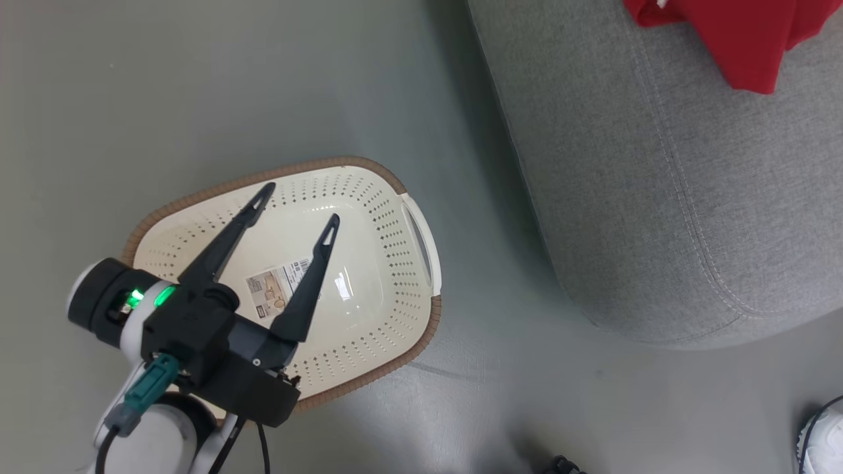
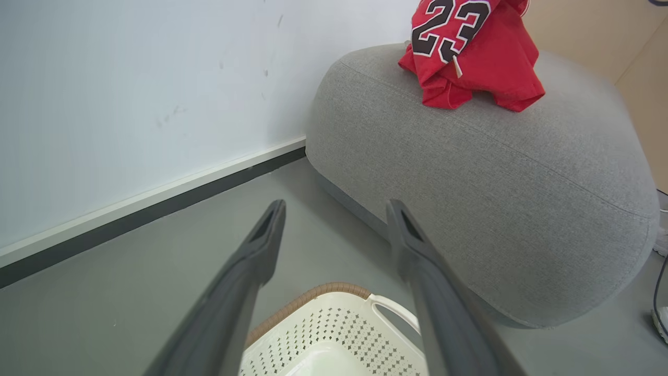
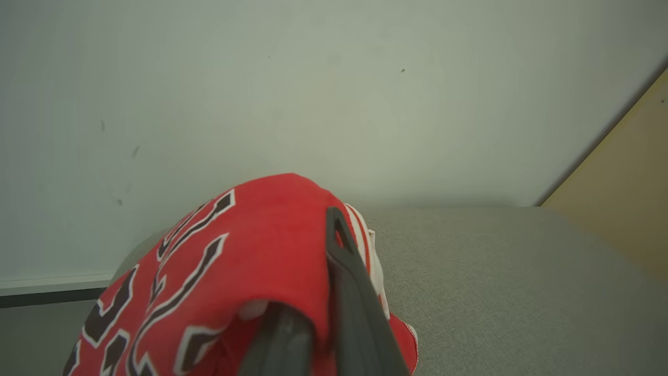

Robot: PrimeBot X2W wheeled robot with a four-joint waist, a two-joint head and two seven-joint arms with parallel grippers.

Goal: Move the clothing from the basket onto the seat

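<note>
The clothing [image 2: 469, 62] is a red jersey. The left wrist view shows its dark, white-edged number 23, and the head view shows plain red cloth. It is held up over the far end of the seat [image 2: 496, 209]. The basket [image 1: 395, 217] stands on the floor [image 1: 197, 85] left of the seat, not touching it. A paper label [image 1: 280, 289] on its bottom has print too small to read. The left gripper [image 1: 300, 204] hangs over the basket with its fingers spread wide, holding nothing. The right gripper [image 3: 315, 245] is above the seat, its fingers drawn together and pinching the red cloth.

The right claw [image 3: 318, 235] pinches the red clothing [image 3: 250, 250] (black lettering showing) over the grey seat [image 3: 496, 292].
</note>
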